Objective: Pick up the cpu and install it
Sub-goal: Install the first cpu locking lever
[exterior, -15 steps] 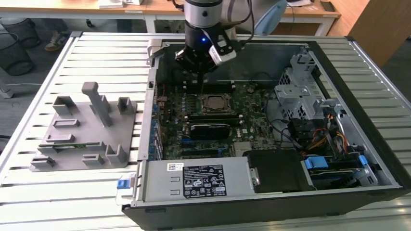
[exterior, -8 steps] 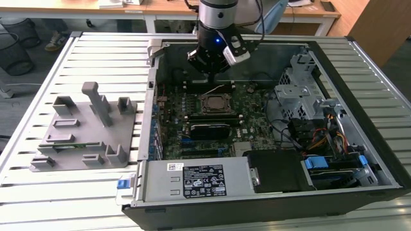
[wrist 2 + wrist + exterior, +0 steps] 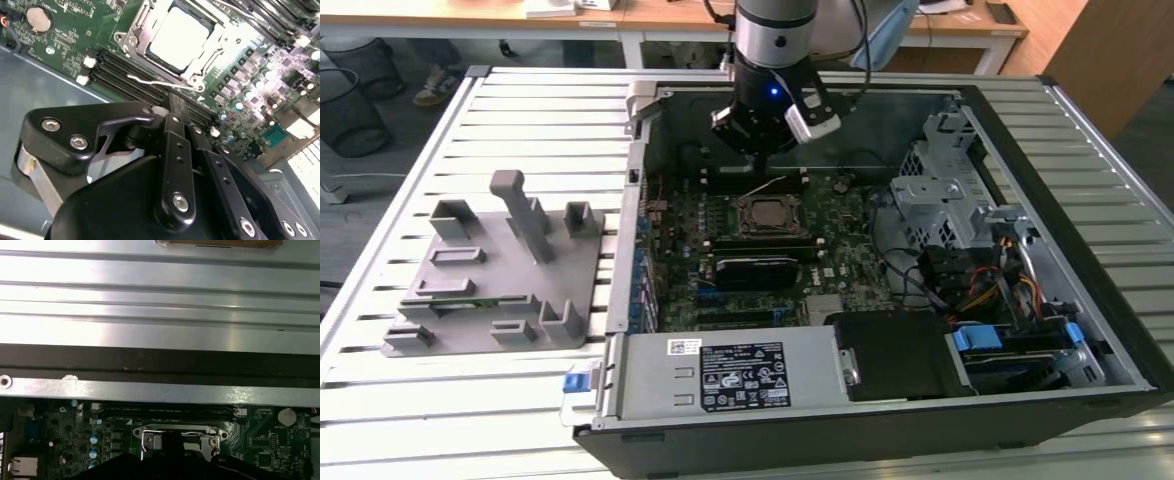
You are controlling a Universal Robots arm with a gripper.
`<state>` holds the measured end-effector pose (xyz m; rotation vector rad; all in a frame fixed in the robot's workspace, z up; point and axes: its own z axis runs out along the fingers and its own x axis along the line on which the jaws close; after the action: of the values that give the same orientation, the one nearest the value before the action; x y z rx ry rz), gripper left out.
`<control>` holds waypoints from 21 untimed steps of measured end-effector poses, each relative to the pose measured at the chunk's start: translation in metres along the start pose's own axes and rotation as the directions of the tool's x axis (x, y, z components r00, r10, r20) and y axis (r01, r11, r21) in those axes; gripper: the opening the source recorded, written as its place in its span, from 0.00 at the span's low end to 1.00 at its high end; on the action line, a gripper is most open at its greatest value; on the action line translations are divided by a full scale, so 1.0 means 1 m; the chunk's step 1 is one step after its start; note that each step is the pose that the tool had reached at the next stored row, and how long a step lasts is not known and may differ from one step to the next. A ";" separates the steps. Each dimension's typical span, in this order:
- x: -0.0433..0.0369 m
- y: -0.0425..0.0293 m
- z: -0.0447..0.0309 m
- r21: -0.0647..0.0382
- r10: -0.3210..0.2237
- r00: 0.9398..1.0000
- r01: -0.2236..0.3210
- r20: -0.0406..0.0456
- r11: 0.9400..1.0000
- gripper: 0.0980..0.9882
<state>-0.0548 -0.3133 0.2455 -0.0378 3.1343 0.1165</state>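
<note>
The gripper [image 3: 761, 150] hangs at 12 o'clock of the seated cpu [image 3: 178, 32]; fingers shut, empty; avoid snagging the socket frame [image 3: 202, 67].

**Hidden and cropped parts**

In the first wrist view, the gripper's dark body [image 3: 170, 467] covers most of the cpu [image 3: 197, 442]. In the second wrist view, the picture's edge crops the motherboard [image 3: 75, 40]. Fingertip gap: all but closed.

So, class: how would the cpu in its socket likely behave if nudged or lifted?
The cpu looks flat and rigid, so probably stiff and light. Its smooth metal top may be slippery. Sitting inside the socket frame, it likely wouldn't slide.
</note>
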 end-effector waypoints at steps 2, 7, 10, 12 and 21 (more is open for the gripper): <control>-0.0032 -0.0001 0.0034 0.000 0.000 1.000 0.000 0.000 1.000 0.01; -0.0112 0.0020 0.0110 0.003 0.000 1.000 0.000 0.000 1.000 0.01; -0.0128 0.0031 0.0140 0.007 0.000 1.000 0.000 0.001 1.000 0.01; -0.0131 0.0034 0.0156 0.015 -0.006 1.000 0.006 0.001 1.000 0.01; -0.0174 0.0055 0.0203 0.021 -0.010 1.000 0.010 0.002 1.000 0.01</control>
<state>-0.0374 -0.3059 0.2257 -0.0537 3.1329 0.0839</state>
